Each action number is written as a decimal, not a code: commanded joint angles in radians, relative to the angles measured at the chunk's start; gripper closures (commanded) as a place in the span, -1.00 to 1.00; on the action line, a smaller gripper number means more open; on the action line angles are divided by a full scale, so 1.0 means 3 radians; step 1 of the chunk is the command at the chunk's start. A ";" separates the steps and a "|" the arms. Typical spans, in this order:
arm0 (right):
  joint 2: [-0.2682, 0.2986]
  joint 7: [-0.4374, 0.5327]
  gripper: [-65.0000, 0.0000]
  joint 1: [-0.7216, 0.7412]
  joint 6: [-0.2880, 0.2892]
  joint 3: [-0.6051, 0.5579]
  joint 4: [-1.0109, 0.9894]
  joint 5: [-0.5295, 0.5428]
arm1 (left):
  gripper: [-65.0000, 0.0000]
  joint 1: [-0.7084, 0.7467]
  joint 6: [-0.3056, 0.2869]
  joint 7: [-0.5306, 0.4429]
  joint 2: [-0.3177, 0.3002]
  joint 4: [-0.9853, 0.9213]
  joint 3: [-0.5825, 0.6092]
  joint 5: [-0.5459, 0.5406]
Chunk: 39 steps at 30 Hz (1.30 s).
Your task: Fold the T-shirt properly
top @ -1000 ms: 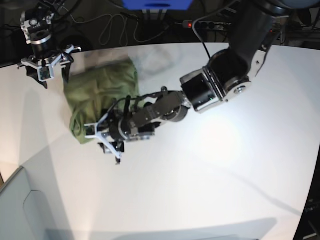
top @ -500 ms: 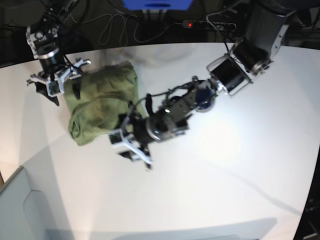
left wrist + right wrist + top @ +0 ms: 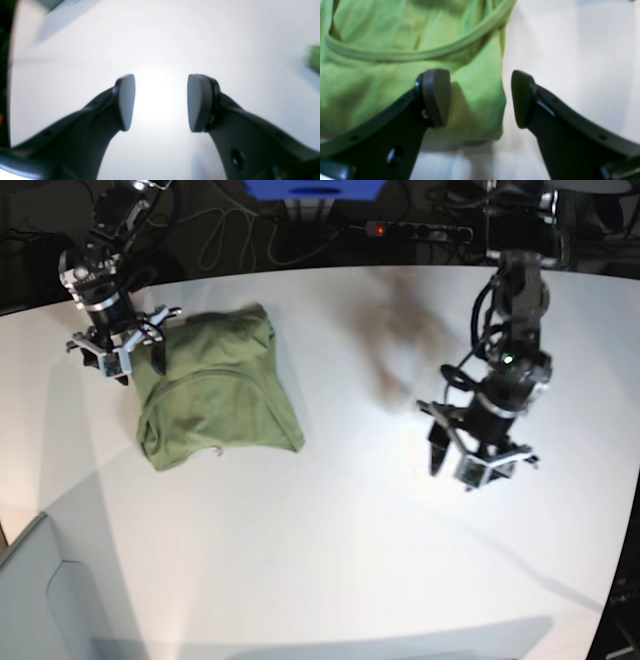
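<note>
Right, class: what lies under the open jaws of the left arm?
Only bare white table shows beneath the left gripper, with nothing between its jaws. The T-shirt lies far off, a green sliver at that view's edge. The jaws' own bodies hide the table directly below them.

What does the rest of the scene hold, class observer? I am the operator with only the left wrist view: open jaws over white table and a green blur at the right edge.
Observer: That blur is the T-shirt, lying bunched in a rough folded bundle on the table, well away from the left gripper.
Operator: Where is the other arm?
Observer: The right gripper hangs at the shirt's far corner, on the base view's left.
Operator: Is it gripping cloth?
Observer: No. In the right wrist view its jaws stand open, one finger over the fabric, the other over bare table.
Operator: Which part lies under it?
Observer: The shirt's hem curves just beyond the fingertips.
</note>
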 commanded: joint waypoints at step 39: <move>0.0090 0.0096 1.00 -0.0186 -0.0018 0.0214 -0.0035 0.0468 | 0.02 0.1715 -0.0016 -0.0081 0.0390 0.0666 -0.1003 -0.0015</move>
